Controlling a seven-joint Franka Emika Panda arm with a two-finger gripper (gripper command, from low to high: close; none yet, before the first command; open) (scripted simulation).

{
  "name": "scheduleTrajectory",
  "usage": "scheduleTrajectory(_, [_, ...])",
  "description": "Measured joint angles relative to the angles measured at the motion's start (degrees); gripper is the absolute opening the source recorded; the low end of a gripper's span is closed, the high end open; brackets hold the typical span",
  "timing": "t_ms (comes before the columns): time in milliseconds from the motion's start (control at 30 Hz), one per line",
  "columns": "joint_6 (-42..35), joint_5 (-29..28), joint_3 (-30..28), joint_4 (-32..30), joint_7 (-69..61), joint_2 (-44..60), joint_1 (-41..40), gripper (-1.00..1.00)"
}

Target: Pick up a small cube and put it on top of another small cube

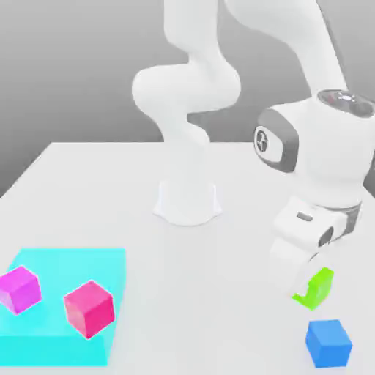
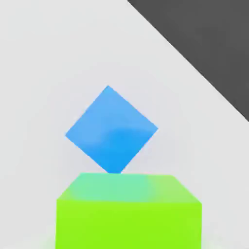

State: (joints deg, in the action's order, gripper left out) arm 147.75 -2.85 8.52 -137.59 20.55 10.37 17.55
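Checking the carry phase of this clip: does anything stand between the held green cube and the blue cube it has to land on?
Nothing visible does. The gripper is shut on the green cube, held just above and beside the blue cube. The blue cube's top is bare. The pink-red cube and magenta cube sit far off on the cyan mat.

Lime-green cubes: one, the green cube (image 1: 320, 286), the smallest.
Blue cubes: one, the blue cube (image 1: 328, 342).
Pink cubes: two, the pink-red cube (image 1: 89, 308) and the magenta cube (image 1: 19, 288).
Cubes together: four.
Cyan mats: one, the cyan mat (image 1: 69, 260).
Robot arms: one, the arm (image 1: 322, 146).
Tables: one, the table (image 1: 110, 183).
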Motion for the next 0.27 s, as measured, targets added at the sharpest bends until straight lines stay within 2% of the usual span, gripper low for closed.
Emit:
scheduleTrajectory(133, [5.4, -2.4, -0.8, 1.9, 0.1, 7.5, 1.1, -1.0])
scheduleTrajectory(167, [6.7, -2.8, -1.0, 2.1, 0.4, 8.9, 1.2, 1.0])
scheduleTrajectory(267, [6.7, -2.8, -1.0, 2.1, 0.4, 8.9, 1.2, 1.0])
